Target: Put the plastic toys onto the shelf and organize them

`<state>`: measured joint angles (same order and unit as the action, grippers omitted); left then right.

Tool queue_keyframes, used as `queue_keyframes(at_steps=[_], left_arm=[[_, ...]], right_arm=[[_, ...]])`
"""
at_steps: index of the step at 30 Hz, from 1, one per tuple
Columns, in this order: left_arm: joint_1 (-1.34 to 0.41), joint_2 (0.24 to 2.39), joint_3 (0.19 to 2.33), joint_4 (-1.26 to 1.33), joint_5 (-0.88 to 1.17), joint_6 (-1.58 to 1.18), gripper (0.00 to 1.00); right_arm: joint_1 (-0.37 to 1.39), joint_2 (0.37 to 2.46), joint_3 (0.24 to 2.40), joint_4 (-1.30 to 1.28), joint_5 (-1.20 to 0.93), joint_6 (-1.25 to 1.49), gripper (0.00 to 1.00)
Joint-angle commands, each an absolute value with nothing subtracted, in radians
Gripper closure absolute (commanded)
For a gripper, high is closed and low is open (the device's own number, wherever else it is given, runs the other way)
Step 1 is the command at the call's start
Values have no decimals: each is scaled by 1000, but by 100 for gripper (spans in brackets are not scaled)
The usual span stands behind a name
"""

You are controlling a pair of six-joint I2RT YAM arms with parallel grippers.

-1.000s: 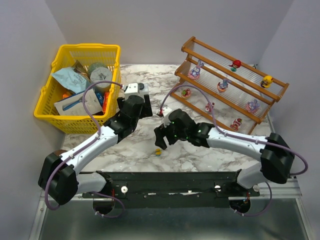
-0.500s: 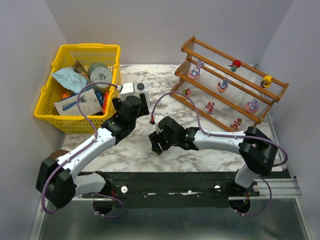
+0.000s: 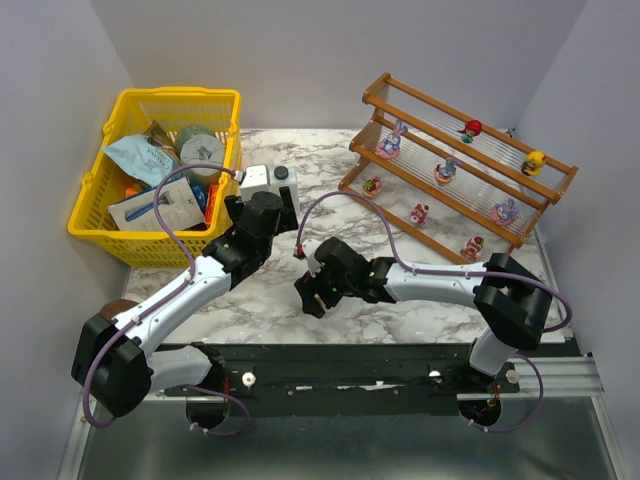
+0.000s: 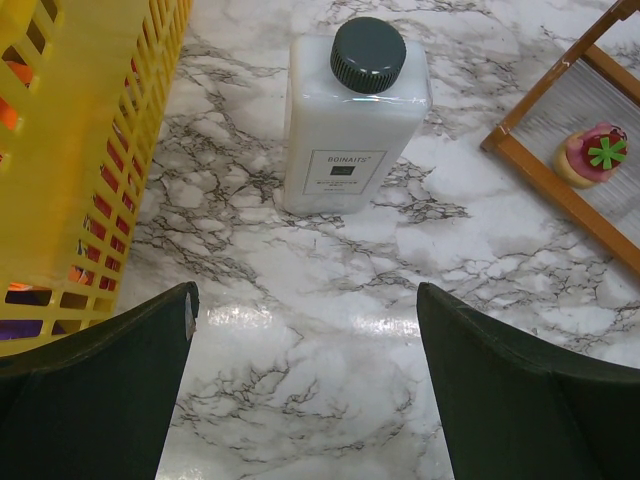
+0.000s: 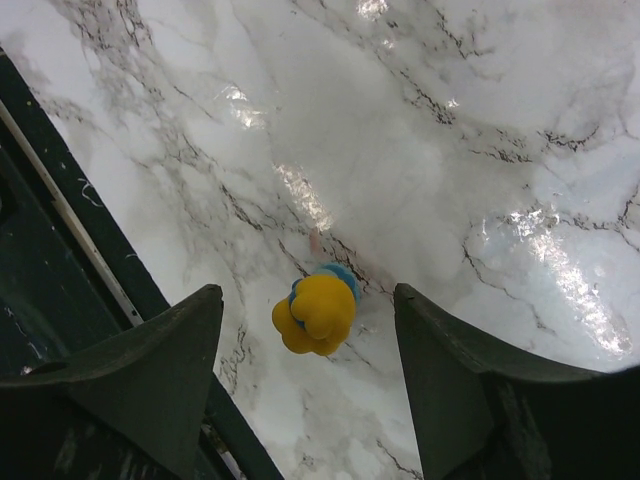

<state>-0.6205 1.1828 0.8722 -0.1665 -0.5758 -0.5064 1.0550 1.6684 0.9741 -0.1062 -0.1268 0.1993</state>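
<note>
A small yellow toy with a blue base (image 5: 318, 312) stands on the marble table near the front edge. My right gripper (image 5: 305, 300) is open and straddles it, with a gap on both sides. In the top view the right gripper (image 3: 312, 296) hides this toy. The shelf (image 3: 400, 95) stands at the back right with several toys on it, among them a purple bunny (image 3: 393, 140), a red one (image 3: 472, 127) and a yellow one (image 3: 534, 162). My left gripper (image 4: 305, 300) is open and empty, in front of the white bottle (image 4: 355, 120).
A yellow mesh basket (image 3: 90, 195) full of packets sits at the back left, close to my left fingers (image 4: 110, 370). The shelf's lower rail (image 4: 560, 190) holds a pink toy (image 4: 592, 155). The black base rail (image 5: 60, 250) runs just beside the yellow toy.
My right gripper has moved left and toward the front edge, coming down around the yellow toy. The left arm shifted slightly toward the basket, then held still.
</note>
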Motion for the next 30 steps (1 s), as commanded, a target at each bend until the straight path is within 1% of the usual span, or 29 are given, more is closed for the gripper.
queue_keyframes(at_steps=[1,3,6,7,8,15,18,19,21,22,25,30], left_arm=[[-614,1172,854,-156,-601,-512,1],[-614,1170,854,-156,-601,-512,1],[-614,1170,854,-156,-601,-511,1],[-614,1169,854,-156,-601,-511,1],[-614,1167,854,-155,-600,-511,1],[-614,1166,853,-152,-600,-506,1],[-614,1166,853,-150,-600,-505,1],[-614,1166,853,-150,-598,-505,1],[-614,1166,851,-150,-600,-505,1],[-614,1164,851,-150,-600,-505,1],[-614,1164,853,-152,-601,-503,1],[-614,1161,851,-153,-607,-502,1]], right_arm=[[1065,1680,969,-120,-147,138,24],[1065,1690,973,-126,-137,132,25],[1063,1697,973,-126,-129,133,30],[1065,1704,974,-126,-126,133,34],[1063,1709,976,-124,-129,132,35],[1063,1723,982,-124,-135,130,43],[1063,1723,988,-132,-118,140,56],[1063,1723,999,-138,-114,141,65],[1065,1723,1009,-158,-92,156,74],[1065,1723,1018,-169,-80,164,81],[1062,1707,1054,-215,-23,184,88],[1028,1675,1191,-368,100,181,87]])
